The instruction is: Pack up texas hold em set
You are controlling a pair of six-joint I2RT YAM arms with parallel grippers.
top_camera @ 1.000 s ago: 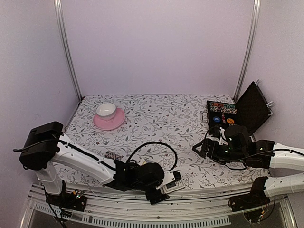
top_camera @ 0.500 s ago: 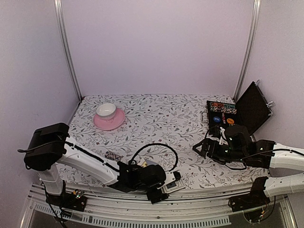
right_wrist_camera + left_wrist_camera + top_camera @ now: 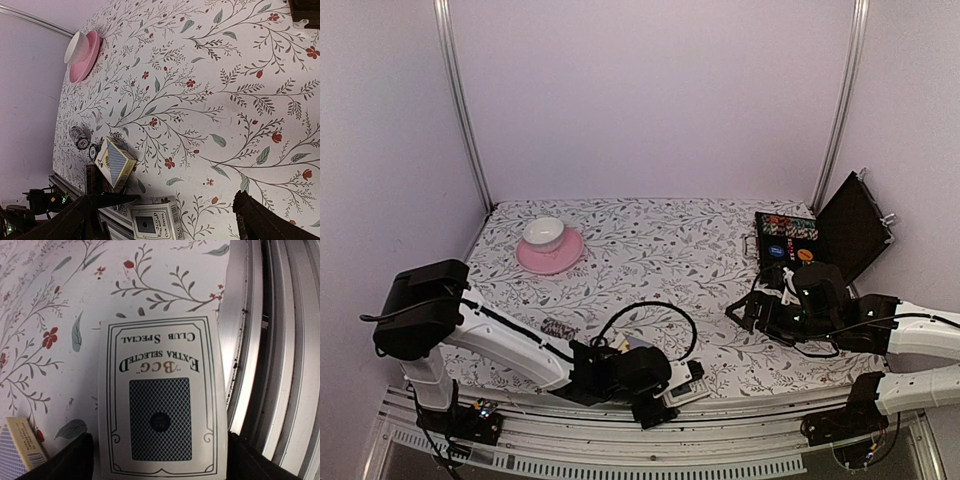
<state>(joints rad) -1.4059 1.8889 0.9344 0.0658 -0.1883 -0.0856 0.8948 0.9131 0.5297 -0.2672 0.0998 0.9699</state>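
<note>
The black case (image 3: pixel 840 235) stands open at the back right, with chip rolls (image 3: pixel 790 232) packed inside. A white boxed card deck (image 3: pixel 159 405) lies at the table's near edge, and it also shows in the top view (image 3: pixel 685 385). My left gripper (image 3: pixel 160 457) is open, with one jaw on each side of this deck. A second, yellow-blue deck (image 3: pixel 115 162) lies tilted beside it, and its corner shows in the left wrist view (image 3: pixel 20 445). A striped chip roll (image 3: pixel 80 137) lies further left. My right gripper (image 3: pixel 185 205) is open and empty, hovering left of the case.
A pink saucer with a white cup (image 3: pixel 550 245) sits at the back left. The metal rail (image 3: pixel 280 340) runs along the table's near edge, right beside the white deck. The case's lid leans against the right wall.
My left gripper has edged slightly right along the near edge, closer over the white deck. The right arm has not moved.
</note>
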